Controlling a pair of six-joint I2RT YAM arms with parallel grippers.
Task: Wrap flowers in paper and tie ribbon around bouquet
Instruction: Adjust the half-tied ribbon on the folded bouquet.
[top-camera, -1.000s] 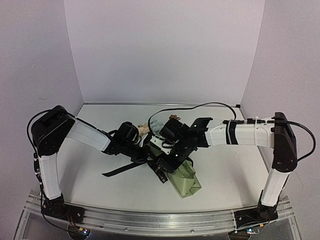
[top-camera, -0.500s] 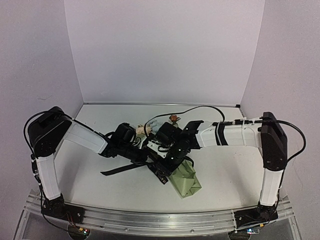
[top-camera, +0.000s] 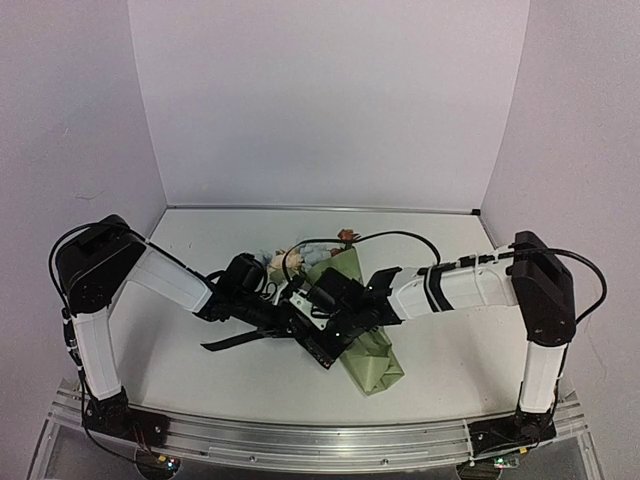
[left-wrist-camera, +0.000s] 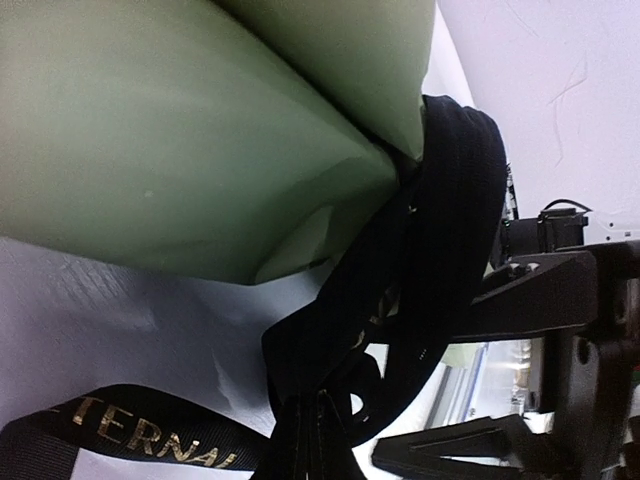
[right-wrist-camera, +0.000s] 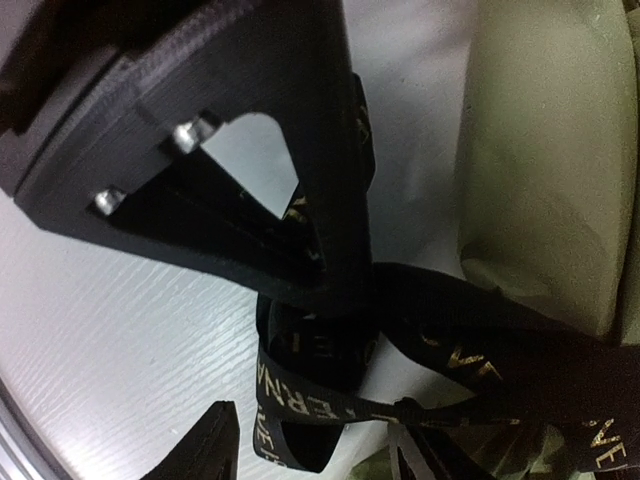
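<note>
Swinging nearer the front edge, the right arm has dropped lower over the last second, and more of the wide end of the bouquet (top-camera: 368, 362) now shows behind it. The left arm has shifted only a little.

From above, the bouquet lies slantwise on the table (top-camera: 470, 370), narrow end toward the near edge. The flowers (top-camera: 345, 238) poke out at the far end, and one tail of the ribbon (top-camera: 232, 340) trails off to the left. The left gripper (top-camera: 287, 318) and right gripper (top-camera: 320, 347) meet at the bouquet's left side.

Only the wrist views show the detail: the black ribbon with gold lettering is looped and crossed just beside the olive paper (left-wrist-camera: 180, 150). The left gripper is clamped tight on the ribbon where the strands bunch. The right gripper's fingers (right-wrist-camera: 205, 445) stand roughly half apart, with a ribbon loop lying between them, unpinched.
</note>
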